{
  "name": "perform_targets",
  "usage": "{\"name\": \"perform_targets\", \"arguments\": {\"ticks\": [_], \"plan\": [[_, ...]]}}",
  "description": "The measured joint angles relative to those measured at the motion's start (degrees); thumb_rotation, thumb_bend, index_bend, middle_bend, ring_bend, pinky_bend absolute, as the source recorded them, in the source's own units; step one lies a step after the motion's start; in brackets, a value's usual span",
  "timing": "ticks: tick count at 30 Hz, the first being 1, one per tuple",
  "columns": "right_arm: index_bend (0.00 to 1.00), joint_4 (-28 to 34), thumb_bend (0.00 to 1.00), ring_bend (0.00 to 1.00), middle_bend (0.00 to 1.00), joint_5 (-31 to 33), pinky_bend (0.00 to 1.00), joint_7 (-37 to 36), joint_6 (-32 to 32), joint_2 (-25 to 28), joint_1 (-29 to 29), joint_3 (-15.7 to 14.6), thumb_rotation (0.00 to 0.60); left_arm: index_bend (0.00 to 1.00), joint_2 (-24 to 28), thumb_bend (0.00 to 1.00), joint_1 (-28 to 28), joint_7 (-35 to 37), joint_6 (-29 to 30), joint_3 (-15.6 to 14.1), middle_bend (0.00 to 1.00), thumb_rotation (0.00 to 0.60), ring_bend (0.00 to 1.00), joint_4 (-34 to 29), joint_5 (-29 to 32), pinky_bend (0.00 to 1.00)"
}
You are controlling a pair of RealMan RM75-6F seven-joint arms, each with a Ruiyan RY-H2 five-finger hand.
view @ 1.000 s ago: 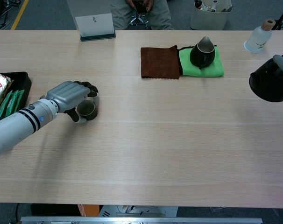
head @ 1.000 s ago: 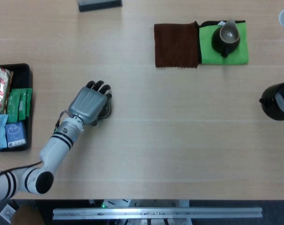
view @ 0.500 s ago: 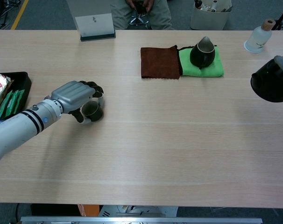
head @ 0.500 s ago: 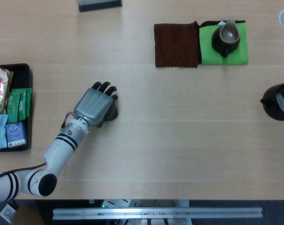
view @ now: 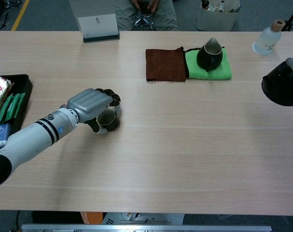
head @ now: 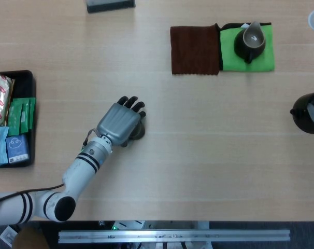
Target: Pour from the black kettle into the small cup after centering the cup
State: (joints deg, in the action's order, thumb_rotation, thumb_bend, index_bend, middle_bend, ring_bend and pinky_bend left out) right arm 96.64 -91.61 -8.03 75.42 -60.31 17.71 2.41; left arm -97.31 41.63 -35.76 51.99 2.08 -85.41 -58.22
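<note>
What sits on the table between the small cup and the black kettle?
Nothing: in both views only bare table separates the small cup, held by the left hand, from the black kettle.

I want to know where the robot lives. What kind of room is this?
Probably a lab set up for tea practice: a long wooden table, a black kettle, a small pitcher on a green cloth.

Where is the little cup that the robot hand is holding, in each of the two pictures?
Head view: the small cup peeks out at the lower right of the left hand, left of centre.
Chest view: the cup sits in that hand's grip, left of centre, its dark opening showing.
Shared landmark: the brown cloth, further back and to the right in both.
</note>
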Motion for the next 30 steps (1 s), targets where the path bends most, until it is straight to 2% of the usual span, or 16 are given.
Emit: {"name": "perform_targets", "arguments": {"ticks": [13, 30], "plan": [[1.00, -0.25, 0.38, 1.00, 0.99, 0.17, 0.17, -0.58, 0.34, 0.36, -0.34, 0.04, 0.474, 0.42, -4.04, 0.22, 3.16, -4.25, 0.29, 1.65, 0.18, 0.600, 0.09, -0.70, 3.14, 0.15], [1.00, -0.50, 0.38, 1.00, 0.99, 0.22, 0.17, -1.54, 1.33, 1.22, -1.13, 0.09, 0.473, 0.42, -9.11, 0.22, 7.36, -8.36, 1.08, 3.35, 0.18, 0.600, 0.09, 1.65, 5.90, 0.15]]}}
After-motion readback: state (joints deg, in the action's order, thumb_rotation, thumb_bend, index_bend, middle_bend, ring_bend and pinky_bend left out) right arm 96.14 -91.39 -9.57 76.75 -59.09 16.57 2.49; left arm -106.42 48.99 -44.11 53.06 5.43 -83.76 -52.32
